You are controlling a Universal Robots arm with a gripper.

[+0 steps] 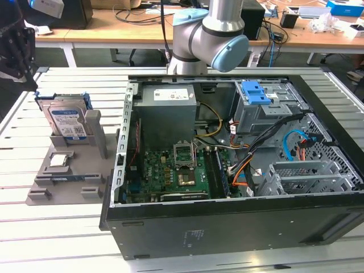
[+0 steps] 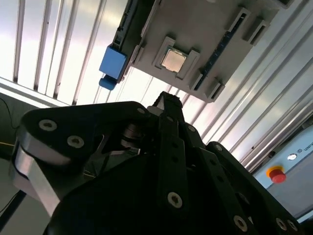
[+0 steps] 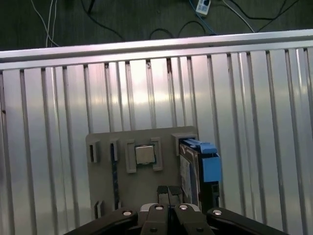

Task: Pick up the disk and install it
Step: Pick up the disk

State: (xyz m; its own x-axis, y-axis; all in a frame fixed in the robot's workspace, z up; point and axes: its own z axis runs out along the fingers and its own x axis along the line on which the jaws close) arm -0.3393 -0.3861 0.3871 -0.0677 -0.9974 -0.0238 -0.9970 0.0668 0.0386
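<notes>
Can't see flat side of disk [image 3: 205, 164] in first wrist view: edge-on, one end tucked behind tool [image 3: 168, 192]. Can't follow arm [image 1: 213, 34] past frame edge in exterior view. Same with gray holder [image 2: 205, 29] in second wrist view.

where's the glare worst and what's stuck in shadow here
First wrist view: glare whitens the slatted table near the tray. Second wrist view: the end effector is a dark mass against bright slats. Exterior view: even light, the disk plainly lit.
</notes>
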